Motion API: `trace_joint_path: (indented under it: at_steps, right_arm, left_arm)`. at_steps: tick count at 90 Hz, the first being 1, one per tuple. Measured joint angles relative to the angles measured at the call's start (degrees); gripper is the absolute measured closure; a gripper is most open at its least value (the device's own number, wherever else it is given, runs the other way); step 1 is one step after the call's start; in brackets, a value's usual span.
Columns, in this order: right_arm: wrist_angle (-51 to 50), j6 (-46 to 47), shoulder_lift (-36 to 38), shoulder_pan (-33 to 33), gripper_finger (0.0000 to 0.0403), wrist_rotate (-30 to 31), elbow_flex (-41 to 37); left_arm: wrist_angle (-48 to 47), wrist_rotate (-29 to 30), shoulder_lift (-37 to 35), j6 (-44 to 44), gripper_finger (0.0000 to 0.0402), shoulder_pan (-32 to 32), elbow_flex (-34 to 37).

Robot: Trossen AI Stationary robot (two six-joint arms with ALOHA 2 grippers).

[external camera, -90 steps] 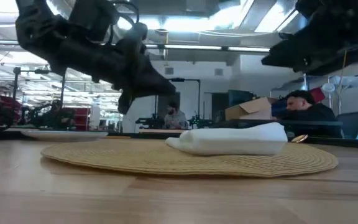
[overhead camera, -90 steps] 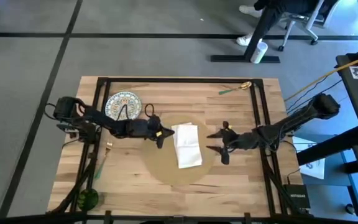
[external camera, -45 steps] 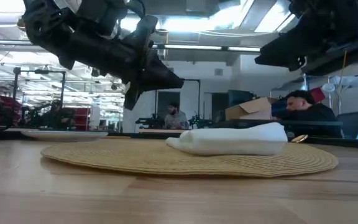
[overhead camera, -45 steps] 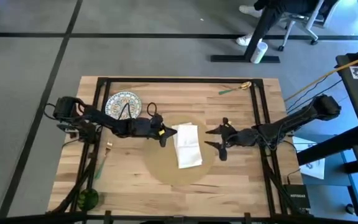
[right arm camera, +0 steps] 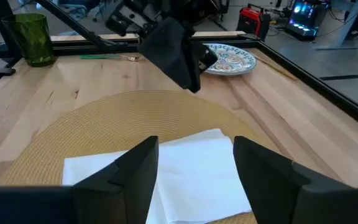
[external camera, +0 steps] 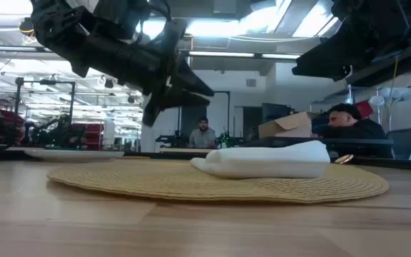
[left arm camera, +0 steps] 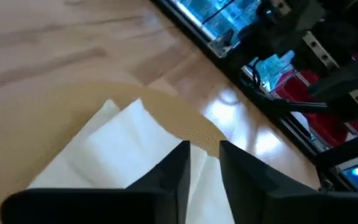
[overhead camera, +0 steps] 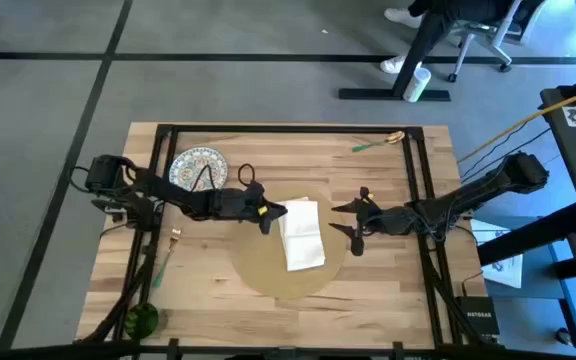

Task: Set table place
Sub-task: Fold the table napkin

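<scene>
High view: placemat [overhead camera: 283,262] sits mid-table [overhead camera: 208,290] with the napkin [overhead camera: 301,232] lying on it, toward the mat's far side. The left gripper [overhead camera: 271,213] is at the napkin's far-left corner, above it. The right gripper [overhead camera: 353,228] hovers just off the mat's right edge, fingers spread wide, holding nothing. The plate [overhead camera: 197,167] is well left of the mat near the table's far edge, a fork [overhead camera: 171,240] and green cup [overhead camera: 141,319] further left, and a green-handled utensil [overhead camera: 378,142] is beyond the mat near the far-right corner.

Low view: napkin [external camera: 266,160] is a soft folded roll on the mat [external camera: 212,182]. The left gripper [external camera: 184,80] hangs clear above the mat, not touching. The right gripper's fingers show at top right. People sit in the room behind.

Left wrist view: the left fingers [left arm camera: 173,171] stand a narrow gap apart, empty, over the napkin [left arm camera: 104,152] edge. The mat [left arm camera: 185,124] shows past it.

Right wrist view: right fingers [right arm camera: 135,171] wide, empty, napkin [right arm camera: 179,165] straight ahead between them, plate [right arm camera: 229,59] and cup [right arm camera: 31,37] beyond.

Judgement: the step looks like lifting the napkin off the mat to free the centre for the plate. To do it well, open the left jaws a bit more, come down on the near corner fold — pinch several layers, not one — and lift straight before moving sideways so the mat doesn't drag. Keep the right arm clear of the path.
</scene>
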State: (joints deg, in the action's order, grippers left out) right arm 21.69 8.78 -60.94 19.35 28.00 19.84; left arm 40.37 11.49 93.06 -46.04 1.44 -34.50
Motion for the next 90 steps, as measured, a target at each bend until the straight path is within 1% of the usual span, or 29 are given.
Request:
trace_joint_path:
  at_steps: [14,25,43,49,58,64,81,90]
  right_arm:
    - [0.0,-0.11,-0.01,0.0,0.0208,0.03,0.0]
    - [0.07,-0.15,-0.01,0.0,0.0208,0.04,0.02]
    - [0.09,-0.16,-0.01,0.0,0.0208,0.06,0.02]
    - [0.09,-0.17,-0.01,0.0,0.0208,0.06,0.02]
    - [0.07,-0.17,-0.01,0.0,0.0208,0.06,0.02]
    - [0.07,-0.17,-0.01,0.0,0.0208,0.06,0.04]
    - [0.08,-0.15,-0.01,0.0,0.0208,0.08,0.04]
    - [0.06,-0.16,-0.01,0.0,0.0208,0.08,0.04]
  left_arm:
    - [-1.32,-0.11,0.04,-5.13,0.0301,-0.19,0.0]
    - [-1.32,-0.83,0.04,-8.63,0.0293,-0.99,0.0]
    - [-3.83,-2.13,0.65,-9.53,0.0292,-1.43,-0.07]
    - [-6.21,-2.17,0.78,-9.24,0.0292,-1.42,-0.74]
    - [-10.51,-2.16,0.81,-6.15,0.0292,-1.32,-2.48]
    - [-13.39,-2.17,0.81,-6.18,0.0292,-1.47,-4.13]
    - [-26.48,-2.15,1.7,-6.23,0.0292,-2.31,-9.32]
    - [-27.7,-2.16,3.17,-6.23,0.0292,-2.58,-11.0]
